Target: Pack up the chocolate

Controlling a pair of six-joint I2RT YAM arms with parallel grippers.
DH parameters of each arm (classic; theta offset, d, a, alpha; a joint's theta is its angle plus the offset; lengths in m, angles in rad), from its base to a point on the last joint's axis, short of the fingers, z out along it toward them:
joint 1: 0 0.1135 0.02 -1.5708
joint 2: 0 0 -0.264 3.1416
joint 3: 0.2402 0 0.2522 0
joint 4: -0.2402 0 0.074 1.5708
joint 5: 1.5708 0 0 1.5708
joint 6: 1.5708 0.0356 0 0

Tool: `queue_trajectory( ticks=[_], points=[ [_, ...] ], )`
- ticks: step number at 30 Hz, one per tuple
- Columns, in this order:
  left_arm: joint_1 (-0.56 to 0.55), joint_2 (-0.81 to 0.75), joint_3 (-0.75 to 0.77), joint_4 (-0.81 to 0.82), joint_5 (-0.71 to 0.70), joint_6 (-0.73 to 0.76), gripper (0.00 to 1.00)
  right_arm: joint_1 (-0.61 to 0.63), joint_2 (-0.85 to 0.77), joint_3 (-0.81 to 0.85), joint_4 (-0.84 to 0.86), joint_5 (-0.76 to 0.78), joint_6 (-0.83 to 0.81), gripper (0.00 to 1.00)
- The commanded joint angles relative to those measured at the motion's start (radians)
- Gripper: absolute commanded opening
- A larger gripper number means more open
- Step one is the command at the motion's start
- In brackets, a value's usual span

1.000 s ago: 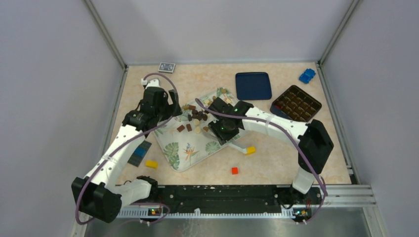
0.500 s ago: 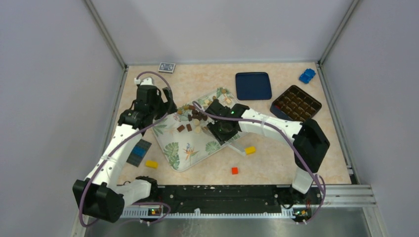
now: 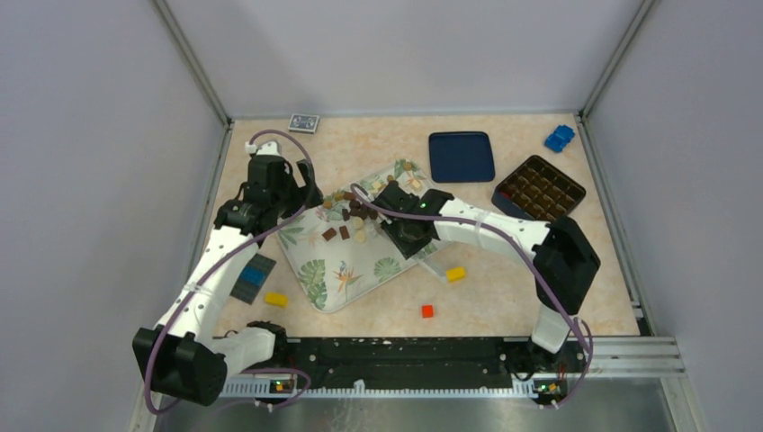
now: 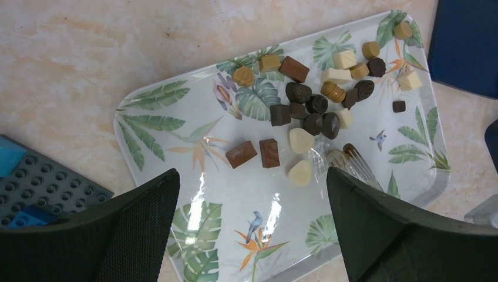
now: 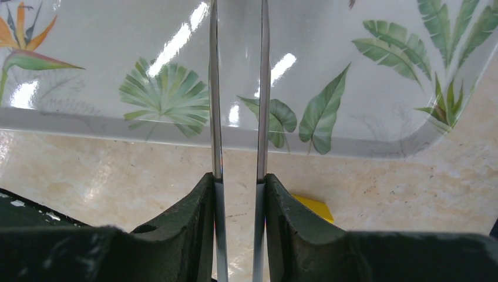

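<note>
Several chocolate pieces (image 3: 355, 216), dark brown, light brown and cream, lie scattered on the far half of a leaf-print tray (image 3: 337, 279). The left wrist view shows the chocolate cluster (image 4: 311, 111) on that tray (image 4: 176, 123). My left gripper (image 4: 251, 175) hovers open over the tray's left part, with nothing between its fingers. My right gripper (image 5: 238, 182) is shut on clear plastic tongs (image 5: 236, 106). The tongs' tips (image 4: 346, 161) are around a cream piece on the tray. A brown compartment box (image 3: 538, 187) sits at the right.
A dark blue lid (image 3: 461, 156) lies behind the tray. Yellow bricks (image 3: 456, 274) (image 3: 275, 300), a red brick (image 3: 427, 311) and a blue brick (image 3: 559, 138) lie about. A grey baseplate (image 3: 254, 277) sits left of the tray, and a card pack (image 3: 304, 122) at the back.
The left arm has drawn back a little to the left. The right gripper with the tongs has closed a little.
</note>
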Motion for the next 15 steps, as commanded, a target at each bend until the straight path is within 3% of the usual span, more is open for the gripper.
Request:
queue_trajectory(
  ticks=[1, 9, 15],
  points=[
    [0.008, -0.005, 0.038, 0.021, 0.02, 0.016, 0.99, -0.017, -0.104, 0.007, 0.01, 0.053, 0.009, 0.13],
    [0.012, 0.0, 0.04, 0.029, 0.028, 0.022, 0.99, -0.206, -0.269, -0.075, -0.017, 0.011, 0.046, 0.12],
    [0.014, 0.002, 0.04, 0.035, 0.038, 0.029, 0.99, -0.514, -0.415, -0.153, -0.043, 0.007, 0.015, 0.12]
  ],
)
